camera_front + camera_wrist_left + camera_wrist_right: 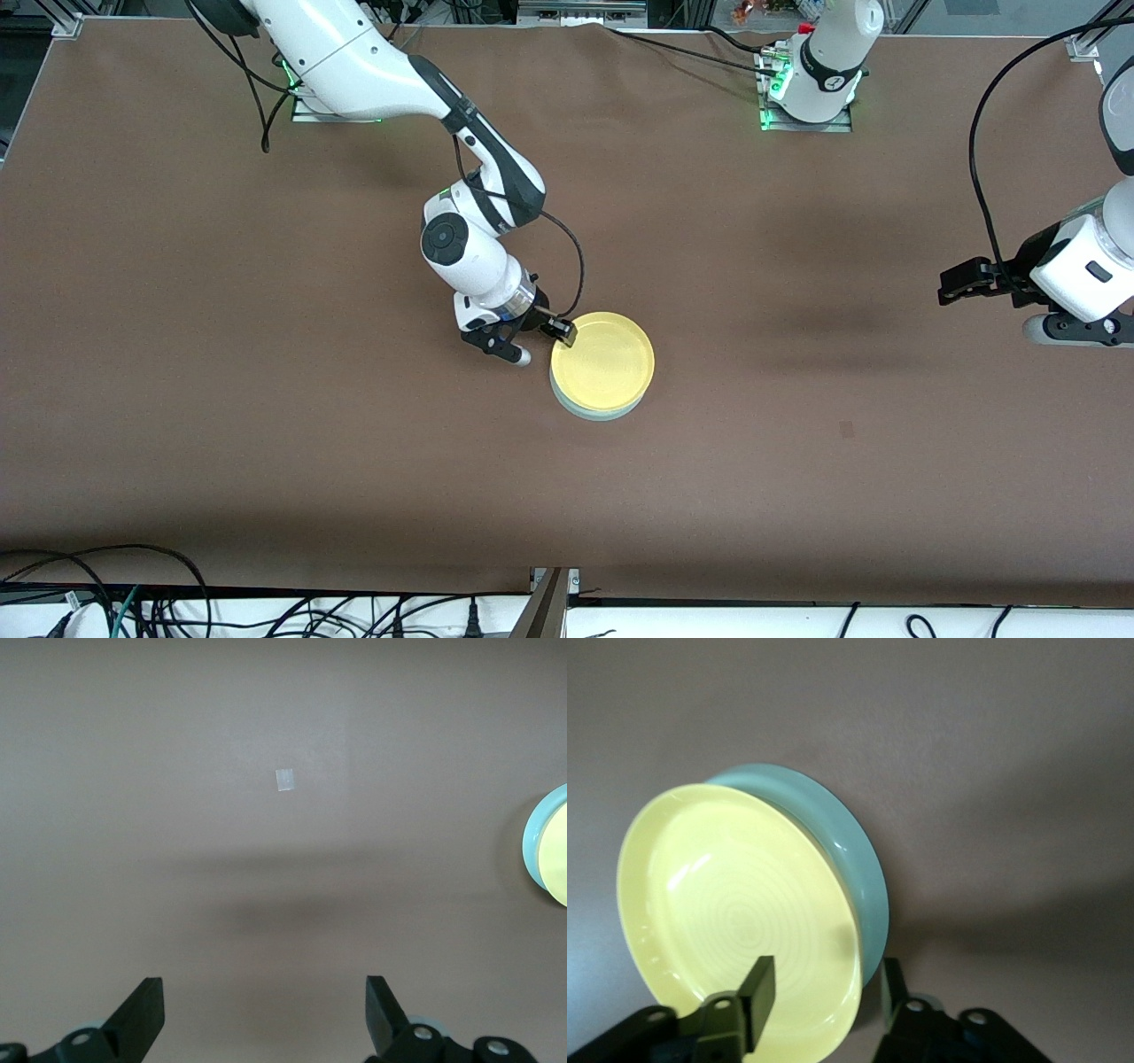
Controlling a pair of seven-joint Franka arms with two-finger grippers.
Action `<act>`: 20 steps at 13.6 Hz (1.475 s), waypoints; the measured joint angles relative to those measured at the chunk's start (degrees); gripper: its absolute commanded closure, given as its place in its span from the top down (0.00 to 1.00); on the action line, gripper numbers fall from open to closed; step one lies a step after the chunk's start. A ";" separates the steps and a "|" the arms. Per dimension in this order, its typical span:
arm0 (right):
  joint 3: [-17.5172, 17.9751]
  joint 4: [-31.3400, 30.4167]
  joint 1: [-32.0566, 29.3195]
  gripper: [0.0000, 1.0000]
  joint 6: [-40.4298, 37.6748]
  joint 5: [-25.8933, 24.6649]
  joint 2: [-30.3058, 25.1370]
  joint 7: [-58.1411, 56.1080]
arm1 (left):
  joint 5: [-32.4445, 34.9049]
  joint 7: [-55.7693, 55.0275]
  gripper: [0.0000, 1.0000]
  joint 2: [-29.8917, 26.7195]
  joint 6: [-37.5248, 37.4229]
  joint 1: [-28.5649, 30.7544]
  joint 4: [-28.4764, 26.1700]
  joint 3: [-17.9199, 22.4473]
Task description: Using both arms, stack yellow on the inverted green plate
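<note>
While yellow plate [603,361] sits on green plate [599,409], right claw [824,992] astride rim, parted, left claw [266,1014] open, empty.

Smooth, glossy plastic on the yellow plate [735,921], with faint concentric rings inside. Same shiny plastic on the green plate [850,859] beneath. Matt brown cloth-like covering over the table [266,399]; matt black fingers [757,988] on the right gripper [824,992].
</note>
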 measured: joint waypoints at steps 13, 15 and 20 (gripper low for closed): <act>-24.14 2.61 -0.32 1.00 -40.89 -5.31 -22.26 -26.36 | 0.00 0.00 1.00 0.37 0.00 0.02 0.03 0.00; -28.10 5.39 -0.36 1.00 -49.78 -6.48 -24.62 -31.84 | 0.00 0.00 1.00 0.41 0.00 0.02 0.05 -0.01; -31.29 9.86 -3.79 1.00 -60.34 -10.93 -28.22 -44.72 | 0.00 0.00 1.00 0.47 0.00 0.03 0.10 -0.01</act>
